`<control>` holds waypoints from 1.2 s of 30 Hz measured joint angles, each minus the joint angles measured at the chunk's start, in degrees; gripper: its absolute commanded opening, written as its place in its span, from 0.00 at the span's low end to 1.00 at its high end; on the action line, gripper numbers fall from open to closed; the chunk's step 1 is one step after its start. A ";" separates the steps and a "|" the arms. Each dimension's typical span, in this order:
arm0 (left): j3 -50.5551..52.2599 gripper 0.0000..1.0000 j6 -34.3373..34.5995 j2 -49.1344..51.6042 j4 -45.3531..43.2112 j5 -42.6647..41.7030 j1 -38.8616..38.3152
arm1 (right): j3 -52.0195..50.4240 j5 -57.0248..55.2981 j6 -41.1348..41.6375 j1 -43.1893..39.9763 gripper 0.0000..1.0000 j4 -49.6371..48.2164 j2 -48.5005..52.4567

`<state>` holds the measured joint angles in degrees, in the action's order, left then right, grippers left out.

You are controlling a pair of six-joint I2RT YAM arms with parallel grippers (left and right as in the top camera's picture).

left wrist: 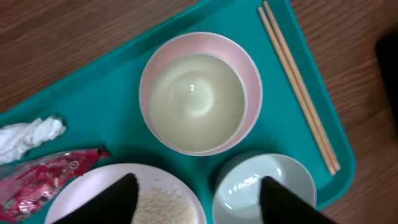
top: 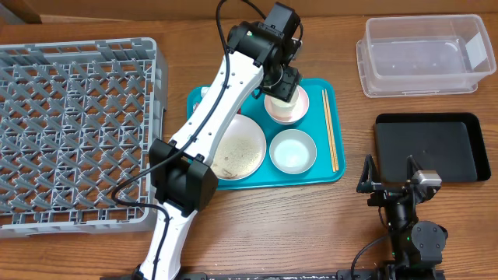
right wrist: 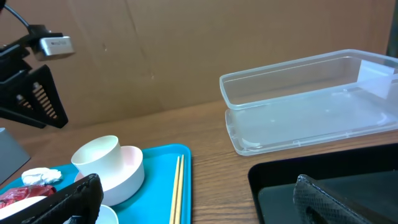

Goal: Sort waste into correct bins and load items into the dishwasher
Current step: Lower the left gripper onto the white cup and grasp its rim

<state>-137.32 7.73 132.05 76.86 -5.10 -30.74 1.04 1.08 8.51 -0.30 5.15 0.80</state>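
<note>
Nothing sorted yet: rack (top: 78, 124), tub (top: 420, 58), black tray (top: 428, 148) all bare. My left claw (left wrist: 198, 185) hovers spread over the cup (left wrist: 196, 102); right claw (top: 391, 175) spread.

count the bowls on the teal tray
2. A pale pink bowl, holding a white cup, sits at the far side of the teal tray; a grey-blue bowl nearer the robot, right of the plate. The left arm covers part of the tray, so another could be hidden.
</note>
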 measured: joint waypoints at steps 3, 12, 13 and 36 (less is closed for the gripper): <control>0.00 0.50 2.91 0.52 -0.17 2.32 0.02 | 0.00 0.00 0.00 0.02 1.00 0.02 0.00; -0.87 0.50 3.72 0.63 -1.95 1.07 -1.95 | 0.00 -0.02 0.00 0.02 1.00 0.00 0.00; -1.01 0.49 3.13 0.63 -2.34 0.59 -2.58 | 0.00 -0.02 0.00 0.00 1.00 0.00 0.00; -0.81 0.33 -1.49 5.46 -8.87 4.33 -8.50 | 0.00 -0.02 0.00 0.02 1.00 0.02 0.00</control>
<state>-138.12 6.24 137.51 67.99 -0.78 -39.24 1.04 1.06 8.51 -0.27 5.17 0.80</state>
